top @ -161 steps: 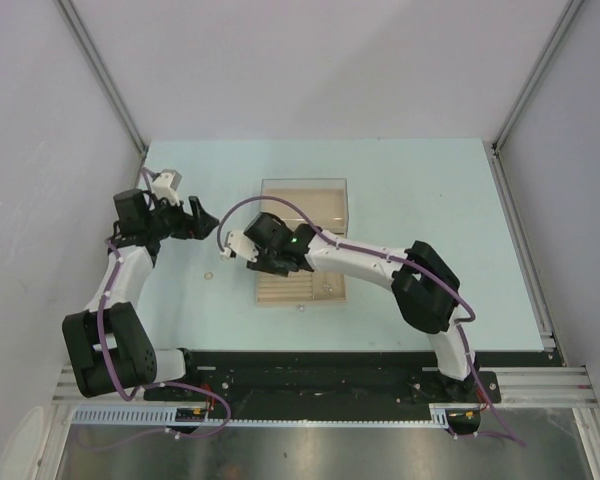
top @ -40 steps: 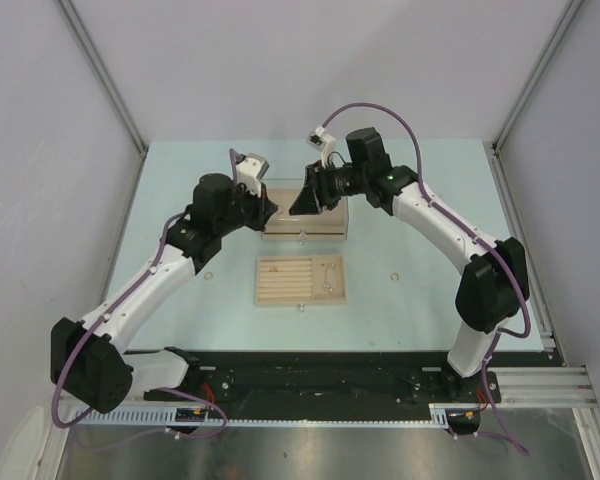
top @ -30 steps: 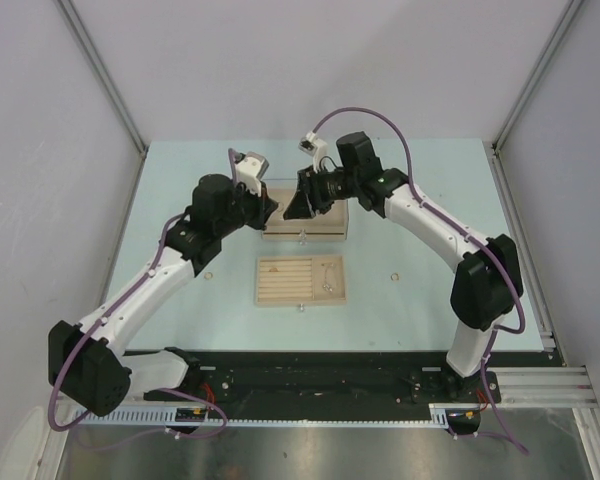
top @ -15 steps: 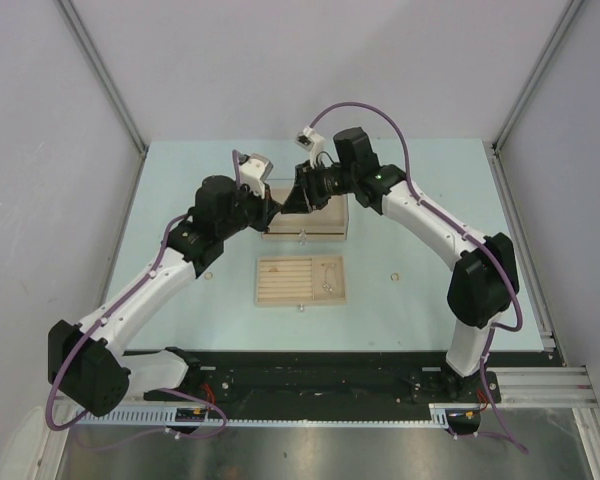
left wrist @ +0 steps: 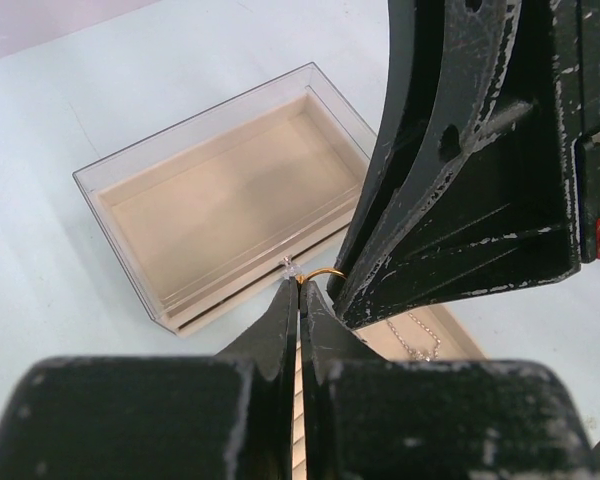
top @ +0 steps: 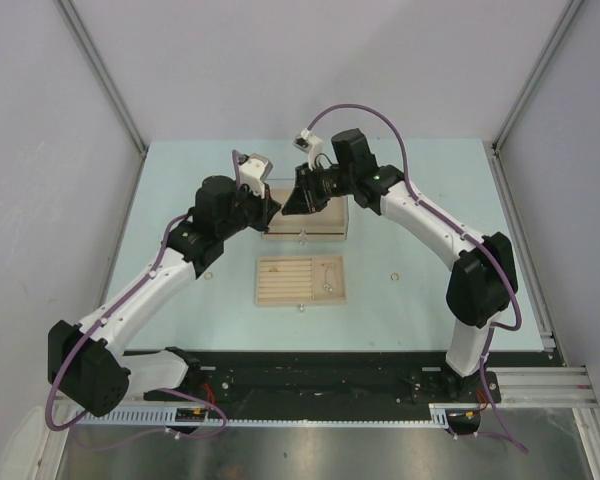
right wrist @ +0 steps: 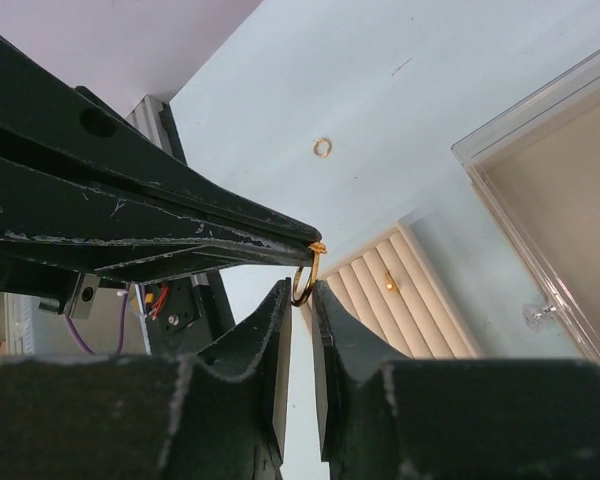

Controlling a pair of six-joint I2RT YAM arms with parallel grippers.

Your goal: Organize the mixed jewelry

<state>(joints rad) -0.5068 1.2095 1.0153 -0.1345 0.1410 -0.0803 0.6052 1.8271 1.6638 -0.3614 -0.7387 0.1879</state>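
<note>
Black left gripper [top: 272, 209] and right gripper [top: 291, 206] meet over the clear box [top: 326, 226] from above; left wrist: left pinches the gold ring [left wrist: 325, 272] tight; right wrist: right has narrowed around it, grip unclear; hand-over seems begun.

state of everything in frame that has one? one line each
left gripper: jaws shut on gold ring
right gripper: jaws narrow around that ring, grip unclear
gold ring: aloft, pinched by left gripper
clear box: open, nothing seen inside
slotted tray: flat on table, chain in it
loose ring: lying on table, unsorted
</note>
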